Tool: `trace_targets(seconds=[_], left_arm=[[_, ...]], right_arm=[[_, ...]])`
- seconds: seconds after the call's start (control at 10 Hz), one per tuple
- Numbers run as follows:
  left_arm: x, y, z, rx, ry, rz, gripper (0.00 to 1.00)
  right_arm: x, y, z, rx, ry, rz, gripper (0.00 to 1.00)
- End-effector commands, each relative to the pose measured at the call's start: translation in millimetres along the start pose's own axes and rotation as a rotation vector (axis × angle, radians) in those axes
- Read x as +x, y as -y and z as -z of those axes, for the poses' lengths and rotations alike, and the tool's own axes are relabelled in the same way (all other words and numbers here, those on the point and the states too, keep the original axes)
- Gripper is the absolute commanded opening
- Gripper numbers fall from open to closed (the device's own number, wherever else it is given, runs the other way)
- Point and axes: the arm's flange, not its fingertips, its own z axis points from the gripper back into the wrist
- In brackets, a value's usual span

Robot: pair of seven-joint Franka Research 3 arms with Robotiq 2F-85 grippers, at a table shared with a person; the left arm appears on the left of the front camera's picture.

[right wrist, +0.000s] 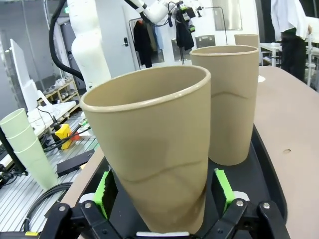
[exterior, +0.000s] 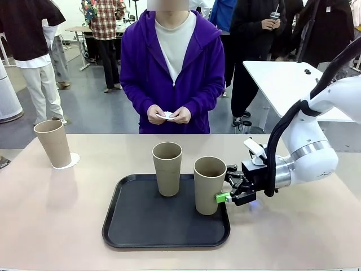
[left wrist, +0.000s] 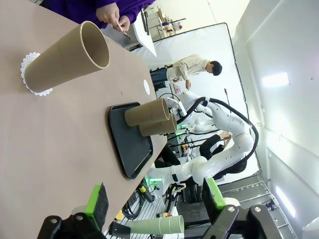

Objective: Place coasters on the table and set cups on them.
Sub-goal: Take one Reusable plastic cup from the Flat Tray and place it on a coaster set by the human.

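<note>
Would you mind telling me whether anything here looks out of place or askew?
Only slightly: the left cup sits off-centre on its coaster, whose lace shows mostly on one side. Nothing spilled or toppled.

White right arm (exterior: 316, 155), black cable (exterior: 285, 125), black green-padded right gripper (exterior: 225, 185)

A robotics lab: white robot arm (exterior: 316, 152), floor cables (right wrist: 47, 196), spare white worktable (exterior: 282, 79), onlookers (exterior: 256, 34) standing around.
</note>
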Motion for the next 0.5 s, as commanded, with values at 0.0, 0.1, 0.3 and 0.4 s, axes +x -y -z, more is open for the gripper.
trace_targets(seconds=[0.0, 0.1, 0.3, 0.4], left_arm=[[-2, 1, -2, -0.003, -0.001, 0.008, 1.00], [-2, 1, -2, -0.003, -0.001, 0.008, 1.00], [-2, 1, -2, -0.003, -0.001, 0.008, 1.00], [-2, 1, -2, -0.003, -0.001, 0.008, 1.00]], right_arm=[[-4, 8, 10, 0.038, 0.000, -0.011, 1.00], [-5, 7, 14, 0.056, -0.003, -0.005, 1.00], [-5, 8, 22, 0.071, -0.004, -0.036, 1.00], [-6, 8, 20, 0.062, 0.003, -0.043, 0.91]])
